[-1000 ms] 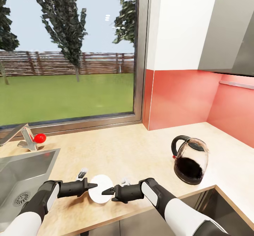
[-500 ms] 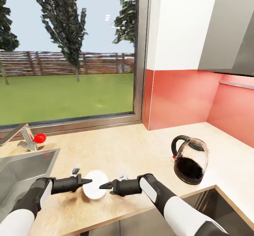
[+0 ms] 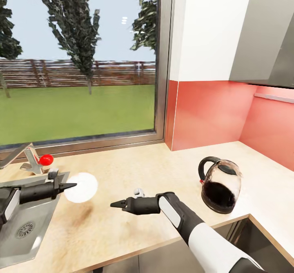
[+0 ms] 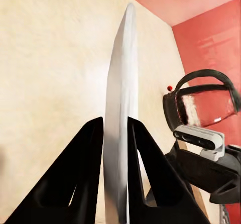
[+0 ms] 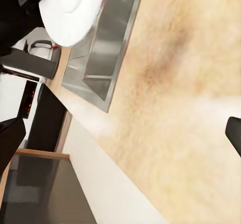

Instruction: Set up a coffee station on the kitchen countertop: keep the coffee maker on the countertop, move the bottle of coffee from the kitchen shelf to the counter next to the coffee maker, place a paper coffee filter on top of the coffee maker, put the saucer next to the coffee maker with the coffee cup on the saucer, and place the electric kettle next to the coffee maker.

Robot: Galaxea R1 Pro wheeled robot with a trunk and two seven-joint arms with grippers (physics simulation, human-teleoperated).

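White saucer point(image 3: 81, 186) pinched by left gripper point(image 3: 72, 186) above the sink point(image 3: 24, 207) edge, right gripper point(image 3: 114, 204) jaws apart over bare wood countertop point(image 3: 134, 171), electric kettle point(image 3: 220, 185) well right near the counter edge.

1. The light wood-grain counter point(image 5: 186, 108) takes up most of the frame, with a faint brown smudge on it near the sink's corner.
2. A stainless steel sink point(image 5: 108, 48) is set into the counter, its basin walls and raised rim visible.
3. A white saucer point(image 5: 70, 10) is seen round-face on, lifted above the sink's edge.
4. The black left gripper point(image 5: 25, 13) holds the saucer by its rim, the dark arm body crowding that corner of the frame.
5. The right gripper's own dark fingers point(image 5: 233, 133) show as tips at two opposite edges, well apart, with bare counter between them.
6. Beyond the counter's front edge lie a pale floor and dark cabinet fronts.
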